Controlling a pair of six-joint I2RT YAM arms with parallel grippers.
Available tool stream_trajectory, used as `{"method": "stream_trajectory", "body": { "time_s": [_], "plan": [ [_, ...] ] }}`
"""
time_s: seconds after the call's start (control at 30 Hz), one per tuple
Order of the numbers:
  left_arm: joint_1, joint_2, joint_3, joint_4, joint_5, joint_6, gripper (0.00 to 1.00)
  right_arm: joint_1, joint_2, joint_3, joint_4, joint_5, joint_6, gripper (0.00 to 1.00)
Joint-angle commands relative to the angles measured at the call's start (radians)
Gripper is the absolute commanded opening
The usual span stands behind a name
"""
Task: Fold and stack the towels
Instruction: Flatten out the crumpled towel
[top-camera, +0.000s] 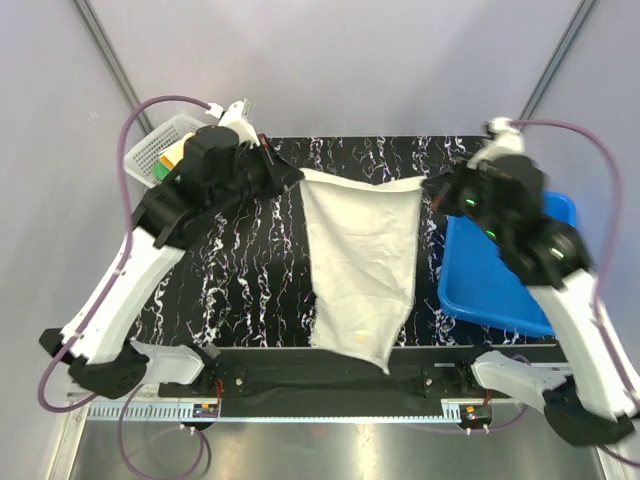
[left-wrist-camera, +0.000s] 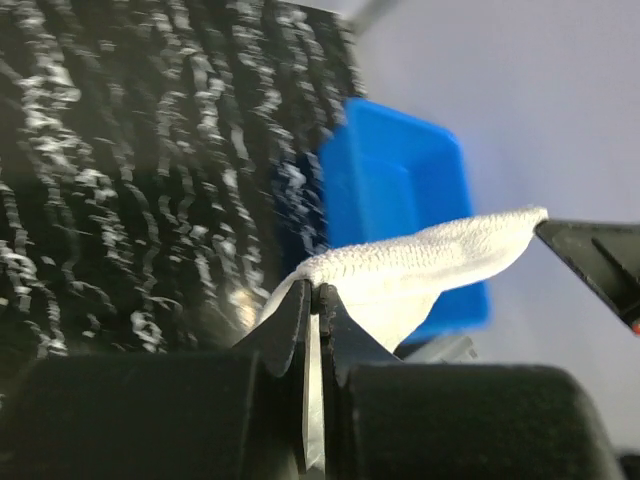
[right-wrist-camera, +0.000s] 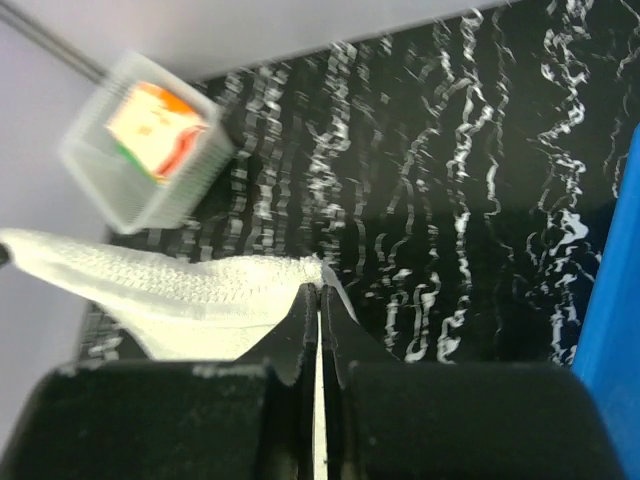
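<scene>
While the left end effector (top-camera: 293, 176) is clamped on one far corner of the cream towel (top-camera: 362, 260) and the right end effector (top-camera: 428, 184) is clamped on the other, the cloth spreads over the middle of the desk (top-camera: 250, 285). The held edge is taut and runs 9 to 3. The towel's long axis runs 12 to 6, narrowing to a loose tip that points at about 5 o'clock by the desk's near edge. Neither arm is nearer, and the cloth trails from both toward 6 o'clock, so a fold probably means carrying the held edge that way. The blue tub (top-camera: 500, 285) lies at 3 o'clock of the towel, and the mesh basket (top-camera: 158, 148) at 10 o'clock.
</scene>
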Motion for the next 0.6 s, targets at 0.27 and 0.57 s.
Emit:
{"method": "stream_trajectory", "body": {
  "time_s": [0.27,0.57],
  "plan": [
    [0.34,0.537,0.108,0.383,0.361,0.13,0.0,-0.242,0.656,0.07,0.483,-0.229,-0.142,0.0],
    [0.44,0.864,0.303,0.41,0.54,0.132,0.0,-0.282,0.956,0.258,0.478,-0.372,-0.093,0.0]
  ]
}}
